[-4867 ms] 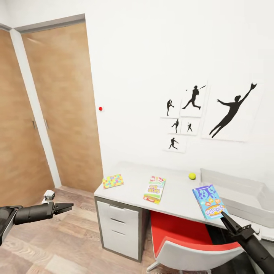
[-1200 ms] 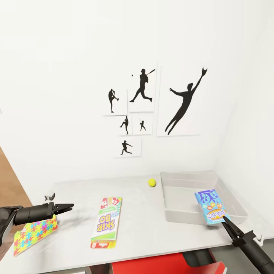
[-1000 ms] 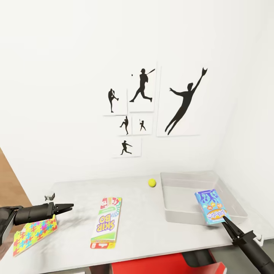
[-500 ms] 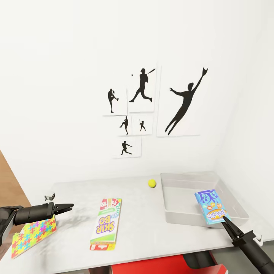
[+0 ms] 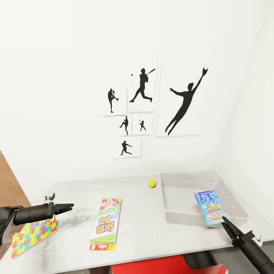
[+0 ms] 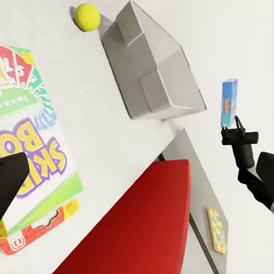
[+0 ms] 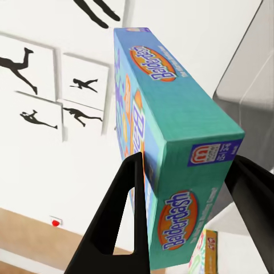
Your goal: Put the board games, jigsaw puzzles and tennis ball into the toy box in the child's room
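Little has shifted since half a second ago; right tool (image 5: 224, 220) clenches the light-blue board game (image 5: 210, 207) above the toy box (image 5: 189, 177) near the worktop's (image 5: 152, 236) right edge; lower it flat before releasing; left tool (image 5: 68, 206) is open, holding nothing.

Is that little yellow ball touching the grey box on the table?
Apart. In the head view a strip of bare table separates the tennis ball from the toy box; the left wrist view shows the same gap.
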`<state>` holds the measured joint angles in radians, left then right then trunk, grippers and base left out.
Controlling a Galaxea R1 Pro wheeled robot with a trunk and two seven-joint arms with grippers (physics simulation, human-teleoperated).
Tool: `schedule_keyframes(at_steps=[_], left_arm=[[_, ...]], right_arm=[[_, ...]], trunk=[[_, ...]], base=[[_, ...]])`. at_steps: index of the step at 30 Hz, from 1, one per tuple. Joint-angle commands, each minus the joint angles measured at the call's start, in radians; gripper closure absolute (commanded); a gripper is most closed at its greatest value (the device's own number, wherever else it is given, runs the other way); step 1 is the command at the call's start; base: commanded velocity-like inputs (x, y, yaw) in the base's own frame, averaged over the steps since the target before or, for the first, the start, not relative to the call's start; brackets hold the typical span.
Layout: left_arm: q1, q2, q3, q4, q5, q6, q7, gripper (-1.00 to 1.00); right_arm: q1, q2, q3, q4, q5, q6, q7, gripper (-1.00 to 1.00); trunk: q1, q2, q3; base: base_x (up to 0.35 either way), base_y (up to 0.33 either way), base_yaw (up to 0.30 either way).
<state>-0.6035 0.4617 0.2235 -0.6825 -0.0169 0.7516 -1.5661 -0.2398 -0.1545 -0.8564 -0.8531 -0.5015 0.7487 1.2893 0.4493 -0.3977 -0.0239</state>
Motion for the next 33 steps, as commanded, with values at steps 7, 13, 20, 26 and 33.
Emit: schedule_keyframes(at_steps=[7,13,20,26,33], left_arm=[[-0.001,0.001,0.0,0.0,-0.003,0.011,-0.005,-1.0],[-0.001,0.001,0.001,0.0,-0.002,0.011,-0.005,-1.0],[-0.001,-0.002,0.001,0.0,-0.001,0.01,-0.005,-1.0],[-0.001,-0.003,0.0,0.0,-0.001,0.004,-0.005,-1.0],[-0.001,-0.004,0.0,0.0,-0.001,-0.01,-0.005,-1.0]], right_arm=[[-0.001,-0.001,-0.001,-0.001,-0.01,0.013,0.0,1.0],[-0.001,0.0,-0.024,-0.006,-0.013,0.023,-0.004,1.0],[-0.003,-0.001,-0.033,-0.011,-0.014,0.058,-0.005,1.0],[-0.01,-0.003,-0.033,-0.017,-0.012,0.117,-0.008,1.0],[-0.02,-0.038,-0.032,-0.016,-0.004,0.132,-0.01,1.0]], trunk=[[0.001,-0.002,-0.002],[0.001,-0.002,-0.002],[0.001,-0.002,-0.002],[0.001,-0.002,-0.002],[0.001,-0.002,-0.002]], base=[[0.0,0.0,0.0],[0.0,0.0,0.0],[0.0,0.0,0.0],[0.0,0.0,0.0],[0.0,0.0,0.0]])
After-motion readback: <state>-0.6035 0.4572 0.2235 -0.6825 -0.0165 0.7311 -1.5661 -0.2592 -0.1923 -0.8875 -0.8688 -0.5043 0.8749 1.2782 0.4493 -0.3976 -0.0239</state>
